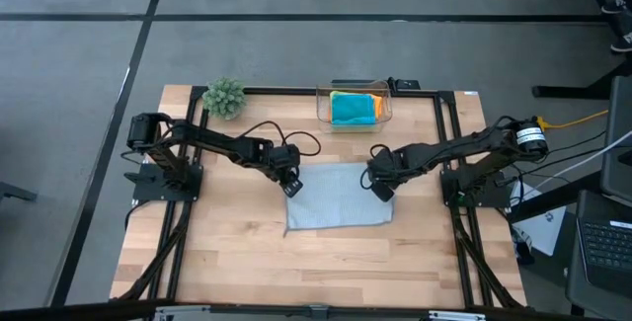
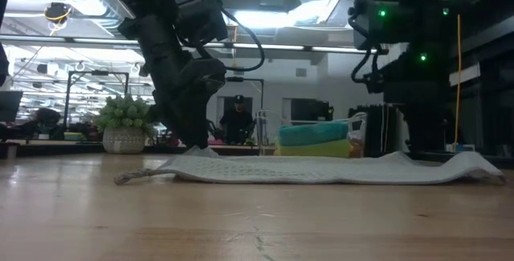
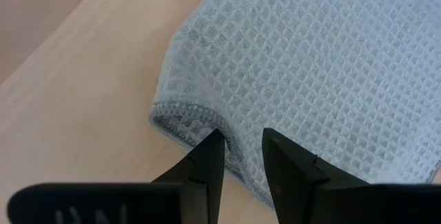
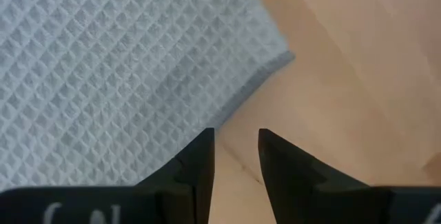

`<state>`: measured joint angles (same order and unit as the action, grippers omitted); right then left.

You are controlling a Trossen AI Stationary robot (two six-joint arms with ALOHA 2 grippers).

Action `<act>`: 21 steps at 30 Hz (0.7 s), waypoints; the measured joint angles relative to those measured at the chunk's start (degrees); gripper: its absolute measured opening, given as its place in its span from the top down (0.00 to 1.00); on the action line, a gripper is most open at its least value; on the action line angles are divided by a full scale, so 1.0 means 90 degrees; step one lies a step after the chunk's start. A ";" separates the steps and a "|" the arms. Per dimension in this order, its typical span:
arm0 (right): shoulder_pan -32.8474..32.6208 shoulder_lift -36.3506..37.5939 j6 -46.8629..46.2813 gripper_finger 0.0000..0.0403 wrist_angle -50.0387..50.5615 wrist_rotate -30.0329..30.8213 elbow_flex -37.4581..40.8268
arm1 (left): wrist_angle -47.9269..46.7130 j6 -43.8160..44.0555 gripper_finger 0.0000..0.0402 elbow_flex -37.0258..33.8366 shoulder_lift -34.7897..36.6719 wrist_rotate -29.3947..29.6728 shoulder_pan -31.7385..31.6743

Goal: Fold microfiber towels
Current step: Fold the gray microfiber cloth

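A light grey waffle-weave towel (image 1: pixel 336 199) lies spread flat on the wooden table's middle. My left gripper (image 1: pixel 292 185) stands at its left edge, near the far-left corner (image 3: pixel 162 117), fingers apart with the hem (image 3: pixel 238 156) running between them. My right gripper (image 1: pixel 383 191) hovers at the towel's right edge (image 4: pixel 241 93), open, with bare wood between its fingers and a towel corner (image 4: pixel 286 58) just ahead. In the low view the towel (image 2: pixel 321 169) lies low, and my left gripper (image 2: pixel 197 144) reaches down to it. My left gripper points steeply down at the towel's left hem (image 3: pixel 238 156), one fingertip (image 3: pixel 210 158) on the table side of it and the other over the cloth. I cannot tell whether the fingers touch the towel. The towel's hem curls up there.
A clear box (image 1: pixel 354 107) at the far edge holds a turquoise towel (image 1: pixel 351 110) and an orange one. A small green plant (image 1: pixel 224 97) stands at the far left. Bare wood lies toward the near edge. A person (image 2: pixel 237 120) shows in the room behind.
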<state>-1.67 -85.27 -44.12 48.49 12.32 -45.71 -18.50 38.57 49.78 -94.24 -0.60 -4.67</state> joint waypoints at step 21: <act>-0.1282 0.2335 -0.0454 0.71 0.1859 0.1178 0.0174 | 0.0015 0.0202 0.77 0.0000 0.0000 0.0016 -0.0010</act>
<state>-13.21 -64.26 -48.21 65.23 22.92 -44.15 -18.37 40.38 49.78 -94.24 -0.45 -4.75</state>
